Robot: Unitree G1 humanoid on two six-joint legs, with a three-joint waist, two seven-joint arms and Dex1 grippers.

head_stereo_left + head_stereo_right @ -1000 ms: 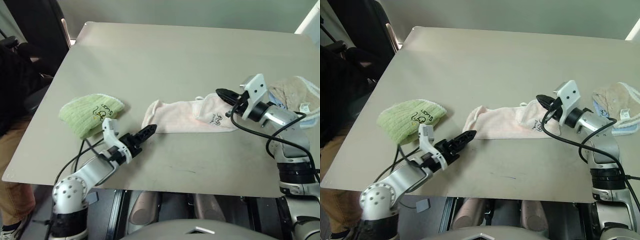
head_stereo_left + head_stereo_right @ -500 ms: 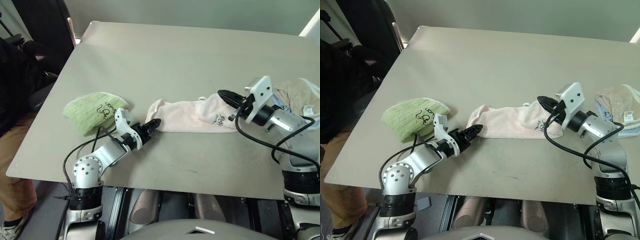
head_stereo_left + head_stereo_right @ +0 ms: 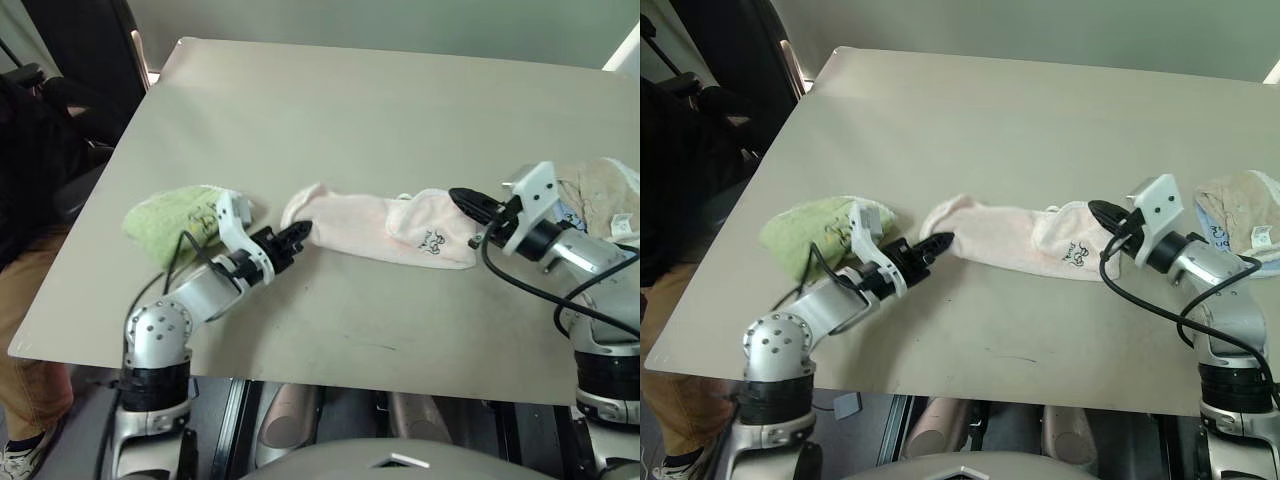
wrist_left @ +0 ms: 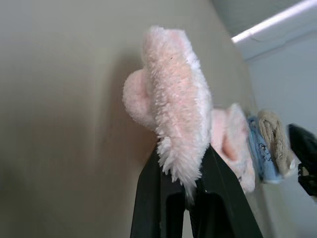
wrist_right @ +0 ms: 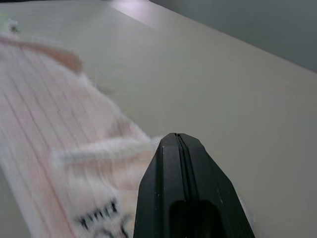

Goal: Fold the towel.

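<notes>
The pale pink towel [image 3: 375, 225] lies stretched across the table's middle, its dark printed mark [image 3: 432, 240] near the right end. My left gripper [image 3: 297, 233] is shut on the towel's left end, which stands bunched and raised off the table. In the left wrist view the fluffy pink edge [image 4: 173, 99] is pinched between the fingers [image 4: 148, 193]. My right gripper [image 3: 460, 196] is shut, its tip at the towel's upper right corner. In the right wrist view the fingers [image 5: 168, 188] meet with no cloth showing between them, and the towel [image 5: 59, 129] lies just beyond and below.
A light green towel [image 3: 170, 222] lies bunched on the beige table [image 3: 350, 110], left of my left arm. A beige towel [image 3: 605, 190] sits over a blue cloth at the right edge. A person in dark clothes [image 3: 30, 150] is beside the table's left side.
My left gripper moved forward, closed on the towel's left end and lifted it. The right gripper stayed shut and drew a little to the right. The camera shifted slightly.
</notes>
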